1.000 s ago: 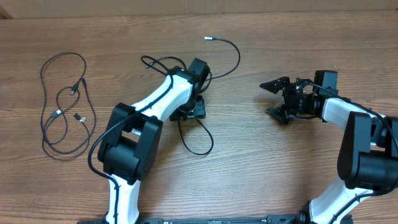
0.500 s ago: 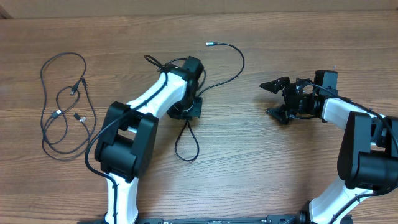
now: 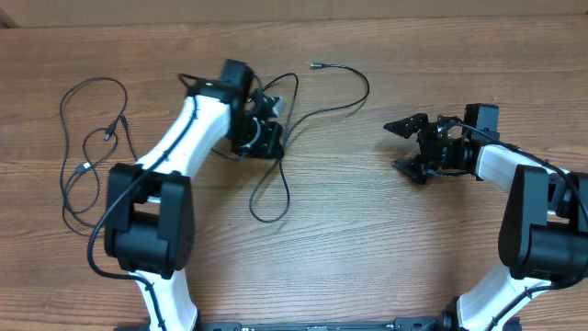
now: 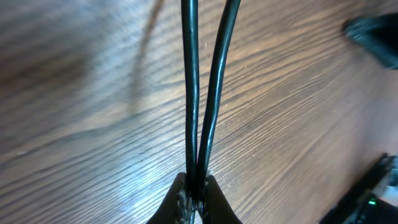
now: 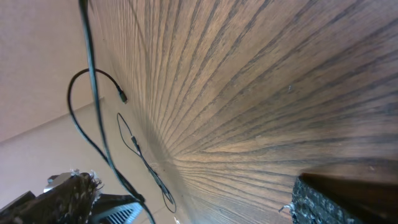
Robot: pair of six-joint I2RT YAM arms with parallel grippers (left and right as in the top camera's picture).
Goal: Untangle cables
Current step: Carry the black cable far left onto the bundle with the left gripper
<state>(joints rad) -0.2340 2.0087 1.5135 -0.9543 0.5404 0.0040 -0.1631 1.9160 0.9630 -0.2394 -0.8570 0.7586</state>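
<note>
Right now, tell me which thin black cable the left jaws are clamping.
The silver-tipped thin black cable mid-table, doubled between the left jaws; the coiled black cables at far left lie untouched.

Wooden table [image 3: 367,248] filling nearly the whole overhead view, warm brown, grain streaked from 9 to 3 o'clock in lighter and darker bands. Beyond its far edge at 12 o'clock, a narrow beige strip [image 3: 441,7], slightly wider toward 11 o'clock; floor or wall, cannot tell. Seen from the left wrist, same grain close up, with a pale sheen at 7 o'clock. From the right wrist, grain fanning out from 7 o'clock, flat beige surface [image 5: 31,62] at 9 to 11 o'clock
</note>
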